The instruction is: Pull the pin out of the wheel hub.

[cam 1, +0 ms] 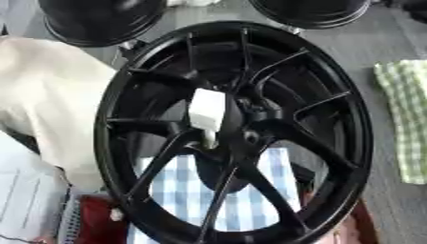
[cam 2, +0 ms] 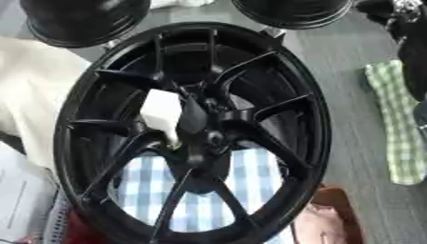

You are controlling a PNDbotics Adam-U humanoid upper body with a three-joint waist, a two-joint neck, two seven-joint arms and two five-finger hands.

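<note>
A large black spoked wheel (cam 1: 333,86) lies flat and fills the middle of both views. At its hub (cam 1: 250,136) sits a white blocky pin (cam 1: 207,112), whose narrower lower end reaches down beside the hub centre; it also shows as the white pin (cam 2: 163,114) behind a spoke. No hand touches the pin or the wheel. A black and silver piece of my right arm (cam 2: 412,43) shows only at the upper right edge of the right eye view, well away from the hub. My left hand shows in neither view.
Two more black rims (cam 1: 100,19) (cam 1: 313,12) stand at the back. A cream cloth (cam 1: 42,95) lies left, a green checked cloth (cam 1: 404,114) right, a blue checked cloth (cam 1: 179,190) under the wheel. White paper (cam 1: 21,190) and a red thing (cam 1: 96,219) sit lower left.
</note>
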